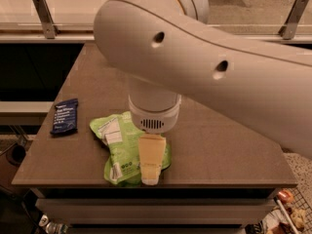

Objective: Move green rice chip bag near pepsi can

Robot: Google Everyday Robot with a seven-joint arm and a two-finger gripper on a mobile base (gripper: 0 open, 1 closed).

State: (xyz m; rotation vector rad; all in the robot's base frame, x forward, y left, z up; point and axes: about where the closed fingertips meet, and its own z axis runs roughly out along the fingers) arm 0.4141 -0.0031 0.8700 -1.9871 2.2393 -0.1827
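At the left of the table (219,150), a small dark navy packet (64,116) is lying flat, well apart from the action and playing no part in it. Just right of it, in the lower middle of the frame, the green rice chip bag (119,147) is sitting crumpled near the table's front edge, its white label patches facing up. The gripper (150,172) is hanging straight down over the bag's right side, its pale tip overlapping the bag's lower right corner. From where I'm standing it is showing edge-on, so I cannot tell whether it is holding the bag or merely resting against it. Above and to the right, the big white arm (209,62) is stretching across the upper frame and blocking the far part of the table. The pepsi can is not showing anywhere, perhaps hidden behind the arm. I'm judging that the robot is working on the pick-up step, with the carry not yet begun. The next move is calling for a firm hold on the crinkly film, then a lift and a carry toward the can, setting the bag down close without toppling it.
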